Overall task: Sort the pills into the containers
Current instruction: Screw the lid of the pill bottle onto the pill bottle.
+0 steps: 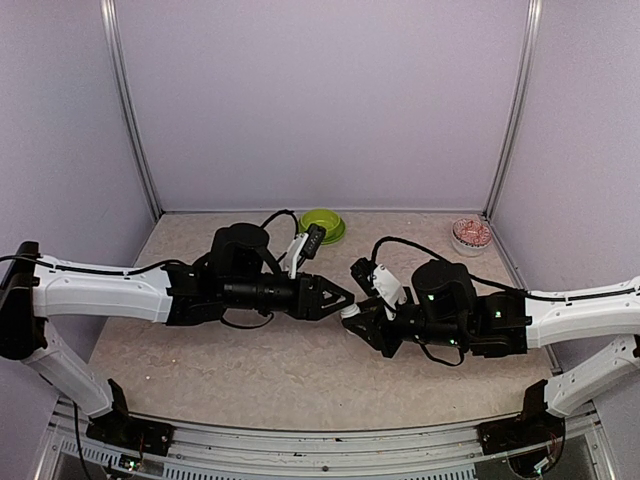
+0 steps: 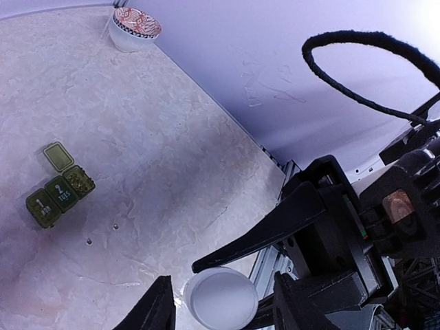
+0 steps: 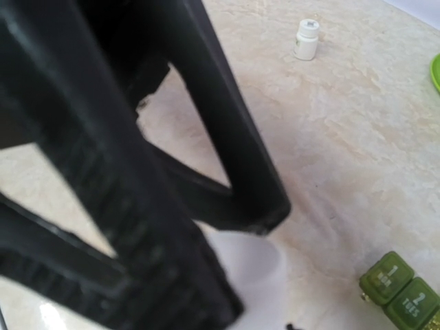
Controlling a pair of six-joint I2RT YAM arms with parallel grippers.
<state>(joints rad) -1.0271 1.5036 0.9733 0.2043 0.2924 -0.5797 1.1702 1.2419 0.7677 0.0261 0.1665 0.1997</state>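
The dark green pill box (image 2: 58,192) lies on the table with its end lid flipped open; its corner also shows in the right wrist view (image 3: 402,292). Two tiny specks, the pills (image 2: 115,225), lie on the table beside it. Over the table's middle, my right gripper (image 1: 354,320) is shut on a small white bottle (image 1: 351,312). The bottle's round cap (image 2: 221,301) faces the left wrist camera. My left gripper (image 2: 221,283) is open, its fingers on either side of that cap with narrow gaps. The left gripper blocks most of the right wrist view.
A lime green bowl (image 1: 322,224) sits at the back centre. A patterned bowl (image 1: 471,233) stands at the back right corner. A second small white bottle (image 3: 306,39) stands upright on the table. Purple walls close in three sides.
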